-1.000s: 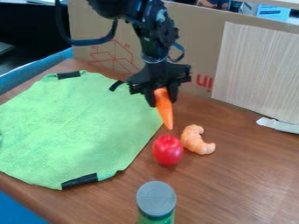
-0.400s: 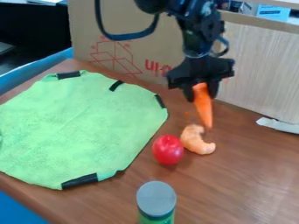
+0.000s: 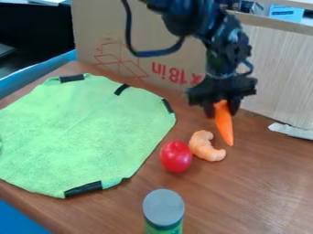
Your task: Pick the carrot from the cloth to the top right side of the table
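Carrot (image 3: pixel 224 124): carried rightward across my view with the arm, past the curved orange food, and over the last stretch brought lower too. It's off the cloth, hanging beyond the food on the panel side, thin end down and leaning a little right. Whether that tip touches the wood, I can't tell from here.

Carrot's risk: held only by its thick end, it could swivel or skid if the tip meets the table at this slant. Let go too high, it might tip and roll, maybe back into its neighbour.

Gripper (image 3: pixel 222 109): fingers closed on the thick end, one to each side, pointing down at the table.

Arm (image 3: pixel 225 50): in from the top edge, bent down steeply to the wrist, close in front of the pale panel (image 3: pixel 275 75). Swing it much deeper and I'd worry about a knock there.

Curved orange food (image 3: pixel 207 146): just beside the carrot's tip, so a lower sweep back leftward could shove it into the red fruit (image 3: pixel 175 156) next to it.

Table (image 3: pixel 263 183): brown wood under them all; the carrot is over its far right part.

Cloth (image 3: pixel 79 132): green, lying flat, well apart to the left.
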Robot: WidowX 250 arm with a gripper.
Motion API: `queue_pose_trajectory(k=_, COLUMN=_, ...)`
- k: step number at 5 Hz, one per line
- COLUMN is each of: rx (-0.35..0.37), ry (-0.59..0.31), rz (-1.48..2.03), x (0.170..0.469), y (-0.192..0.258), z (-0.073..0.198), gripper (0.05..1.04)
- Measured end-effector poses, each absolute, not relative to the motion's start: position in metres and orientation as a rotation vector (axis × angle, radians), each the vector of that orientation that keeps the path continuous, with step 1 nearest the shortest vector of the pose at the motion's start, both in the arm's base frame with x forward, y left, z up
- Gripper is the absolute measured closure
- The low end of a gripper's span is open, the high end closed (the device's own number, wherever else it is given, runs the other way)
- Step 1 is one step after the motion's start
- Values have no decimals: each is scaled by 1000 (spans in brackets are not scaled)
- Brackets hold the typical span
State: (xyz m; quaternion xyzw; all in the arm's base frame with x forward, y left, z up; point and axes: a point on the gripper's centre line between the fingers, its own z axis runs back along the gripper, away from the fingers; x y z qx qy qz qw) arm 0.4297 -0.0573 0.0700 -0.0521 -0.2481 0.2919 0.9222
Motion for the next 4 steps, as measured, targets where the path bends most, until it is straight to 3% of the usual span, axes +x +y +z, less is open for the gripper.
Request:
queue_pose_trajectory(k=1, rx=-73, ry=-519, rz=570, x=429, y=-62, z=49, gripper=602)
queue_pose_trajectory(k=2, rx=-70, ry=-546, rz=559, x=429, y=-65, z=45, gripper=531)
queue_pose_trajectory(k=3, rx=-80, ry=-517, rz=558, x=423, y=-67, z=40, gripper=245)
queue_pose_trajectory(k=4, rx=-122, ry=-508, rz=544, x=417, y=-71, z=58, gripper=75)
